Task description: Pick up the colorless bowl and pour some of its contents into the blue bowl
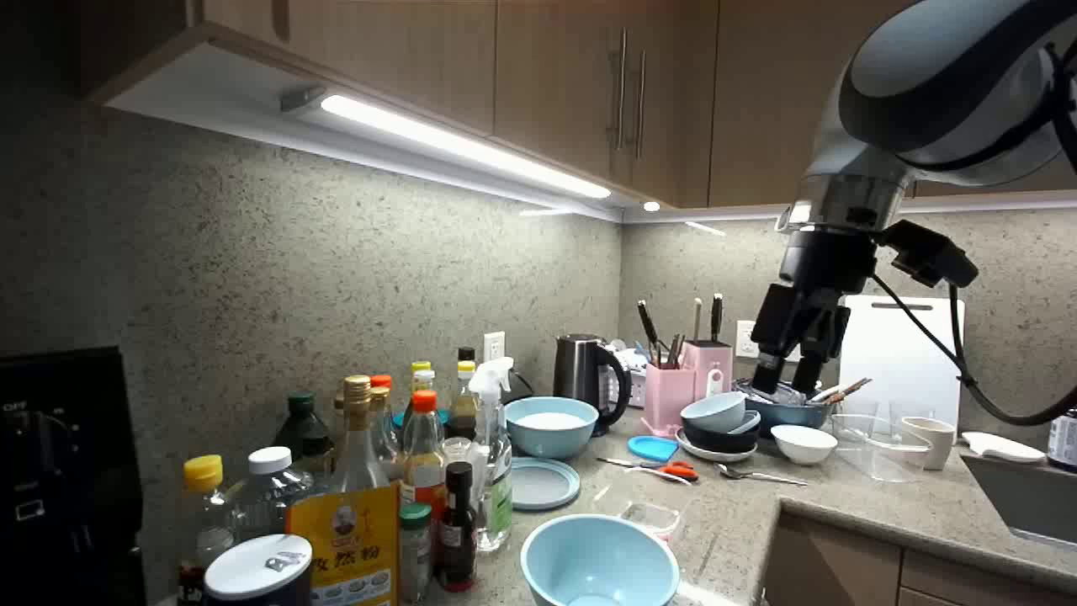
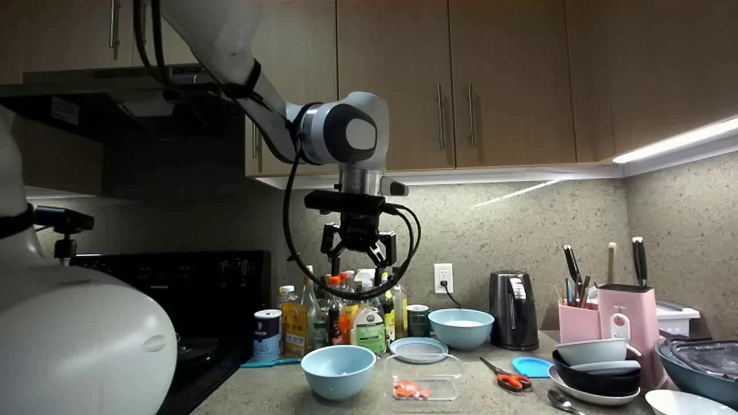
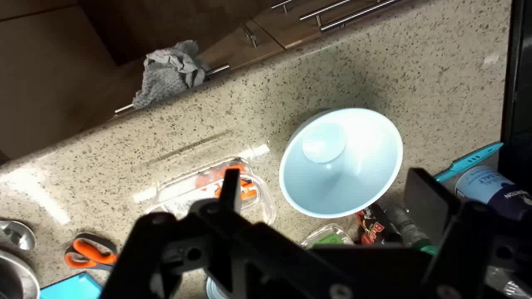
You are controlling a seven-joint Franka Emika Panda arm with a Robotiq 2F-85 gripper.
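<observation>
The colorless bowl, a clear thin-walled container point(image 2: 443, 389), sits on the counter with reddish-orange bits point(image 2: 410, 389) in it. It also shows in an exterior view point(image 1: 655, 515) and in the wrist view point(image 3: 267, 204), partly behind a finger. The blue bowl stands upright beside it in both exterior views point(image 1: 599, 555) point(image 2: 338, 369) and the wrist view point(image 3: 349, 166); it looks empty. My gripper is open and empty, high above the counter, in both exterior views point(image 1: 787, 379) point(image 2: 357, 271). In the wrist view point(image 3: 326, 180) the blue bowl shows below, between the fingertips.
Several bottles point(image 2: 369, 328) stand behind the bowls. Another blue bowl with white contents point(image 2: 461, 325), a round lid point(image 2: 420, 349) and a kettle point(image 2: 513, 311) are farther back. Scissors point(image 2: 510, 380), stacked bowls point(image 1: 719, 425) and a knife block point(image 1: 708, 366) lie to one side. Cabinets point(image 2: 507, 86) hang above.
</observation>
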